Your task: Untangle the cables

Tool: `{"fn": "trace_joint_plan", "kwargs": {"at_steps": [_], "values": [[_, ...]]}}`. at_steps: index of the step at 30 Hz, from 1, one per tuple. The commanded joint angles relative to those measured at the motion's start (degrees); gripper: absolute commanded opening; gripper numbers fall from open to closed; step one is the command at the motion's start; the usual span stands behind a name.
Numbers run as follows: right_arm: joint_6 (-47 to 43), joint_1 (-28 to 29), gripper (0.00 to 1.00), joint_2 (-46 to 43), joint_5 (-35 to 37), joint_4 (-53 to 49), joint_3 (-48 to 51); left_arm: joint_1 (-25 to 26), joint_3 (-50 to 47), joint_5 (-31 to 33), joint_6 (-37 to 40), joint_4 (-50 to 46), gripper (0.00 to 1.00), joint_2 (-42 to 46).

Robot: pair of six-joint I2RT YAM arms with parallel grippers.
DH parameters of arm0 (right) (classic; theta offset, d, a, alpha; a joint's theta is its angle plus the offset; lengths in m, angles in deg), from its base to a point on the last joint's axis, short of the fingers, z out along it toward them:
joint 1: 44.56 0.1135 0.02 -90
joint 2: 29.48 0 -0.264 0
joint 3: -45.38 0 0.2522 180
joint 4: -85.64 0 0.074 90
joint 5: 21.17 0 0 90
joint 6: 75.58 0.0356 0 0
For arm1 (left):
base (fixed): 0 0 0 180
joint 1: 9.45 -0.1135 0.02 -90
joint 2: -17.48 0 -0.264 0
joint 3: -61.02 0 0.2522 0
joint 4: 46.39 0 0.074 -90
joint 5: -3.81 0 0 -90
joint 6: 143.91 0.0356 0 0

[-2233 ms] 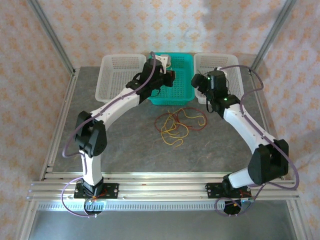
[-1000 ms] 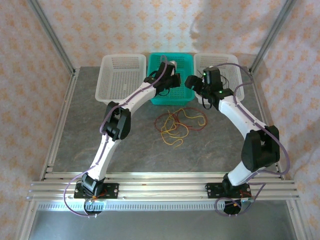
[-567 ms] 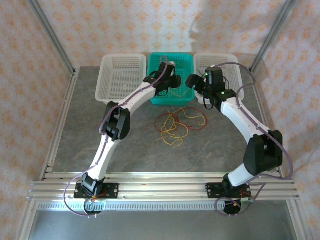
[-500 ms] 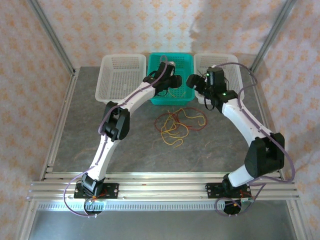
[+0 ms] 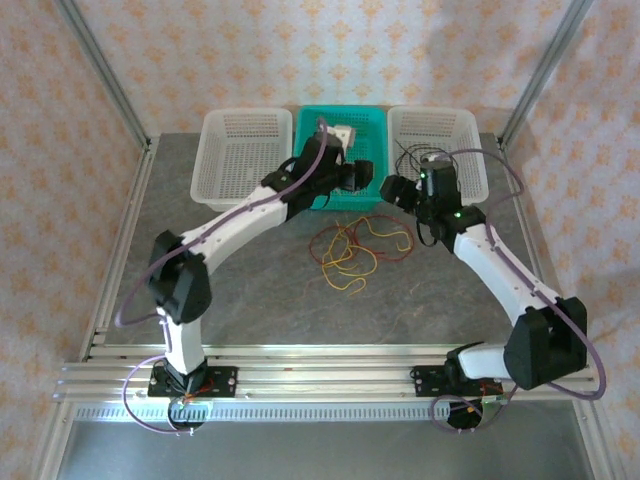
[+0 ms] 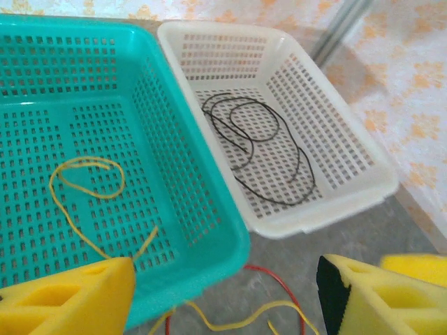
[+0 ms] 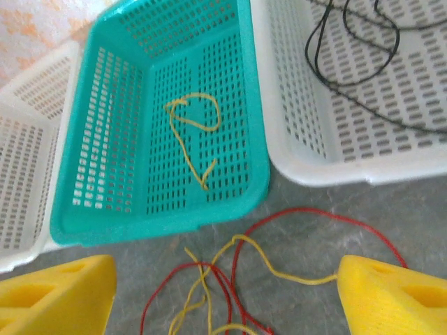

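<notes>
While left end effector (image 6: 225, 286) and right end effector (image 7: 225, 283) gape, cables (image 5: 347, 252) sprawl crosswise

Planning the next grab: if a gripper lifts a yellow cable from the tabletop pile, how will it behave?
Probably floppy: the yellow cable lies in loose curves and would droop. Likely light, being very thin. It crosses the red cables, so it would probably drag them along.

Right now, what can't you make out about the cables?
Top view: cable tangle too small to tell which strand crosses over.
Left wrist: tangle cut off by bottom edge and yellow fingers.
Right wrist: black cable runs off top and right edges.
</notes>
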Motion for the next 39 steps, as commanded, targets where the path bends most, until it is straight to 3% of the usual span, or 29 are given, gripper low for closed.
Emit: {"fn": "trace_joint_plan", "kwargs": {"at_steps": [1,8,13,18,23,39], "values": [[1.8,2.2,0.78,-3.0,0.3,-1.4,2.8,0.1,-9.1,2.7,0.6,7.0,0.71,5.4],[9.3,5.3,0.72,-4.3,5.4,-4.3,8.9,2.0,-27.4,5.1,-1.8,12.3,0.71,17.3],[6.6,4.1,0.68,-2.1,10.2,-9.8,9.8,4.5,-35.8,7.1,-3.7,13.9,0.7,22.8],[2.0,-0.6,0.62,-0.5,5.8,-9.4,11.8,7.0,-41.6,7.4,-8.8,15.7,0.69,24.3],[-1.8,-3.1,0.53,3.1,-0.7,-7.3,11.8,9.8,-44.0,7.5,-11.9,18.1,0.68,23.0],[-2.9,-6.2,0.41,13.6,-2.5,-2.0,8.2,11.7,-41.8,9.0,-12.0,17.7,0.67,19.7]]}}
